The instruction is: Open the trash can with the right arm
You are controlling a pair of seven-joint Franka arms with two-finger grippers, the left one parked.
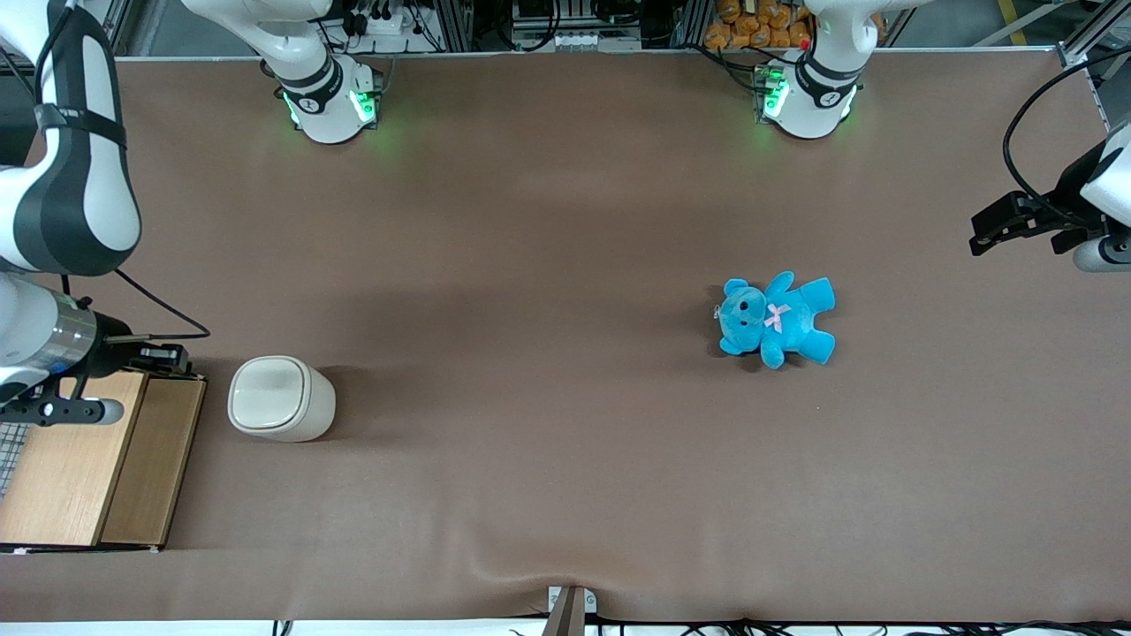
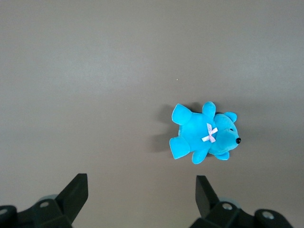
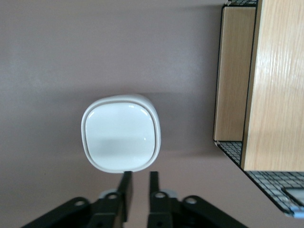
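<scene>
The trash can [image 1: 281,399] is a small cream-white bin with a rounded-square flip lid, which lies down flat. It stands upright on the brown table toward the working arm's end. It also shows in the right wrist view [image 3: 121,137], seen from above. My right gripper [image 1: 170,358] hangs above the table beside the can, over the edge of the wooden box, apart from the can. In the right wrist view the gripper [image 3: 140,173] has its fingers drawn nearly together with a narrow gap and holds nothing.
A wooden box [image 1: 97,459] on a wire rack stands beside the can at the table's working-arm end, and shows in the right wrist view [image 3: 275,85]. A blue teddy bear [image 1: 776,320] lies toward the parked arm's end, also in the left wrist view [image 2: 204,135].
</scene>
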